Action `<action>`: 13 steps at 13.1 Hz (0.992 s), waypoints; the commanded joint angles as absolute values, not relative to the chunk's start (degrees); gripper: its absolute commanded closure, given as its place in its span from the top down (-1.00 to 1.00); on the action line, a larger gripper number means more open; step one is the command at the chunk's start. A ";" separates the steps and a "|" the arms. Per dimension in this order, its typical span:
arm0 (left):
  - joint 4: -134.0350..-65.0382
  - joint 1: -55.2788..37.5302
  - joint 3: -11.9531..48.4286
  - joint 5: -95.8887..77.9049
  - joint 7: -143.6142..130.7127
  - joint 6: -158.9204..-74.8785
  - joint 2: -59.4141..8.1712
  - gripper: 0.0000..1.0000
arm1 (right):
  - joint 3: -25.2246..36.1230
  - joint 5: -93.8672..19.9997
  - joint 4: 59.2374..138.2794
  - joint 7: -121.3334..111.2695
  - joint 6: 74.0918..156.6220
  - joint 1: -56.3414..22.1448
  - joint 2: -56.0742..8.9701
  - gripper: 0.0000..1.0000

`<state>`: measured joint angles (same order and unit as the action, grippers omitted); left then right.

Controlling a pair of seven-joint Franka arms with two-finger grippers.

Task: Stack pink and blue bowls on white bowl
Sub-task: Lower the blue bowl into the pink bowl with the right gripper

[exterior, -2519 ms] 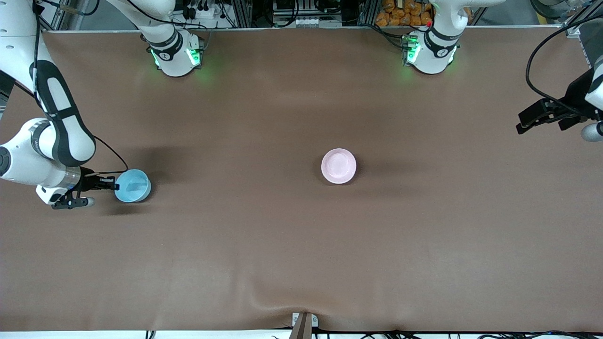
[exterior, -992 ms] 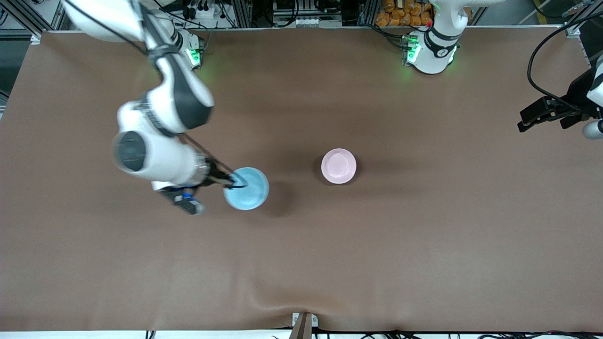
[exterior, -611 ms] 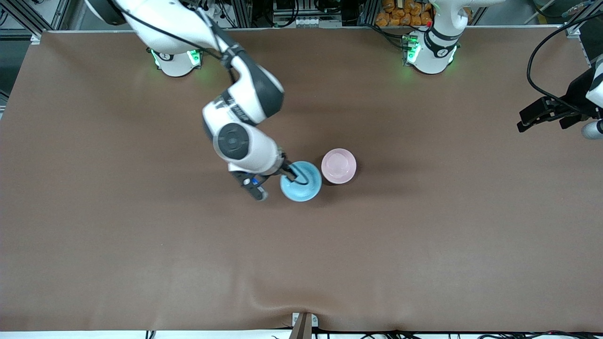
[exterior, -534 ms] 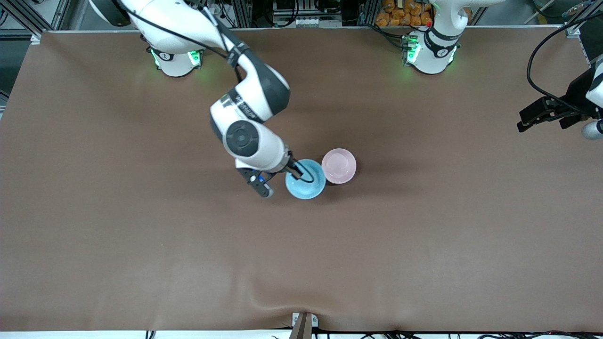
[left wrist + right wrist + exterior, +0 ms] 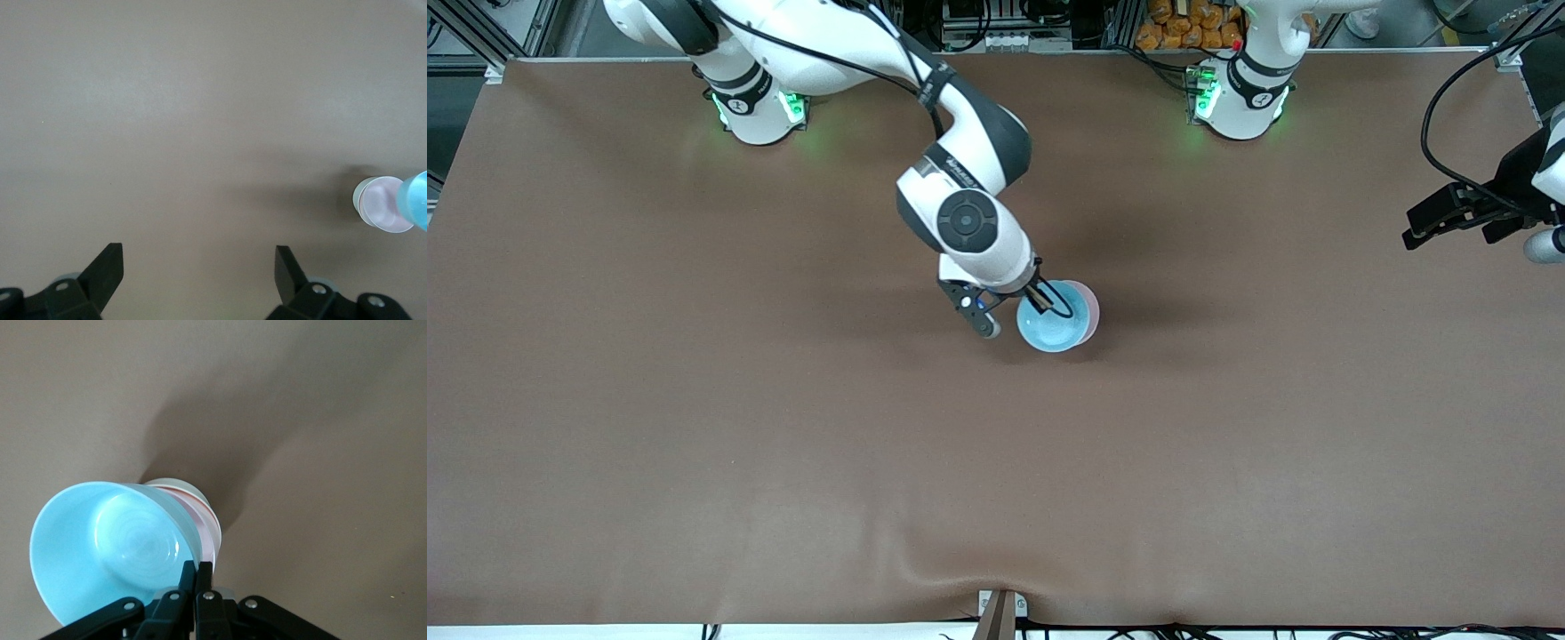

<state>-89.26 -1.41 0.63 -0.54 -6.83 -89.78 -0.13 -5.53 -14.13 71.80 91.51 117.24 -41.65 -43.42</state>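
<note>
My right gripper [image 5: 1044,303] [image 5: 197,570] is shut on the rim of the light blue bowl [image 5: 1051,327] [image 5: 107,547] and holds it tilted, partly over the pink bowl [image 5: 1089,307] [image 5: 212,535] at the table's middle. The pink bowl sits nested in the white bowl [image 5: 175,483] [image 5: 361,198], of which only a pale rim shows in the wrist views. Whether blue touches pink I cannot tell. In the left wrist view the blue bowl [image 5: 416,200] overlaps the pink bowl [image 5: 380,208]. My left gripper [image 5: 1412,236] [image 5: 198,259] waits open and empty over the left arm's end of the table.
Brown table cover [image 5: 783,462] stretches bare all round the bowls. Both arm bases [image 5: 758,111] [image 5: 1238,102] stand along the edge farthest from the front camera. A small bracket [image 5: 1000,609] sits at the nearest edge, where the cover wrinkles.
My right arm has carried the blue bowl from the right arm's end of the table across to the pink bowl, now overlapping it. The left arm has not moved.
</note>
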 commanded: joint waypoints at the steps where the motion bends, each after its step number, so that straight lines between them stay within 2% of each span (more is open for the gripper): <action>1: -90.26 -1.32 0.79 0.09 -6.06 -89.47 1.05 1.00 | -4.66 -14.24 70.40 93.86 118.90 -43.33 -45.43 -1.00; 13: -90.26 -1.32 0.79 -0.09 -6.06 -89.56 0.97 1.00 | -4.57 -9.58 71.02 94.66 120.76 -45.88 -49.91 -1.00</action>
<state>-89.36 -1.40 0.64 -0.54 -6.83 -89.78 -0.13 -5.33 -10.87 71.87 93.42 120.68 -44.88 -48.03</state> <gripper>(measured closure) 0.000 0.982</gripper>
